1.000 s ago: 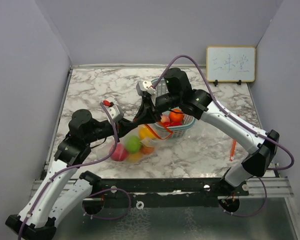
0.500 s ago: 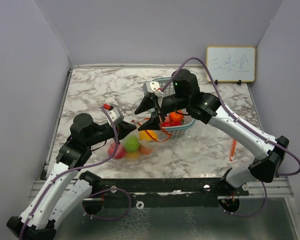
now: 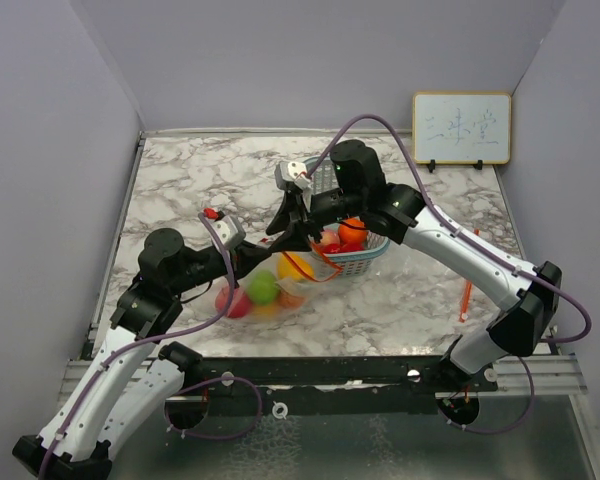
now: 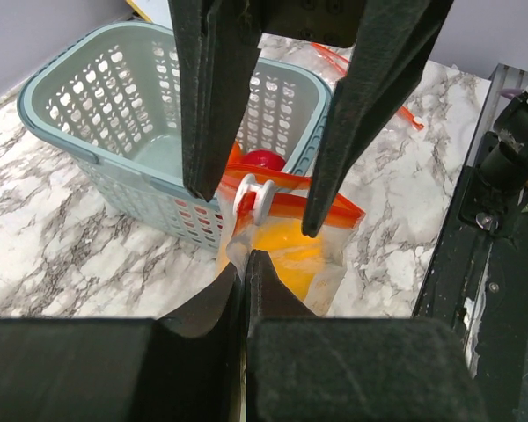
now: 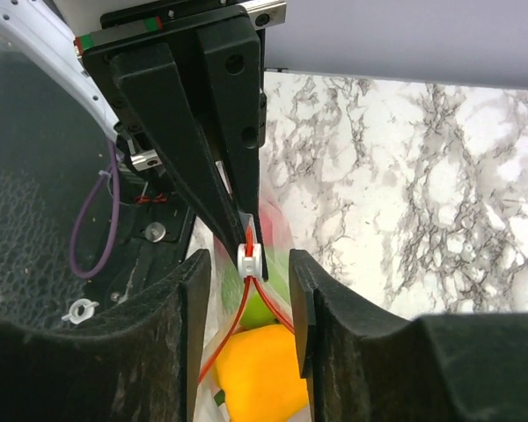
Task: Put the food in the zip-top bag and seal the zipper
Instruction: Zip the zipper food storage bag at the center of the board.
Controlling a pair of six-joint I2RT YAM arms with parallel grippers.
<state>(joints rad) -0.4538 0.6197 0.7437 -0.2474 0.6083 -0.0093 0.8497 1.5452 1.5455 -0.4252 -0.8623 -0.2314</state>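
I hold zip-top bag (image 4: 327, 264) mid-worktop, food (image 5: 260, 369) inside, left tool (image 4: 245, 264) pinching its zipper (image 4: 321, 207) end. Right tool (image 5: 249, 264) spread astride white slider (image 4: 251, 198), just right of that pinch; zipper runs rightward toward basket (image 4: 79, 114).

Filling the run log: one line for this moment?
stage: sealing | left gripper: jaws shut on zip-top bag | right gripper: jaws open around zipper slider | food: some bagged

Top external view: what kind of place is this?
Likely a lab robot cell: a marble-pattern table boxed in by plain walls, a left arm and right arm mounted on a rail at its near edge, a small whiteboard at the back.
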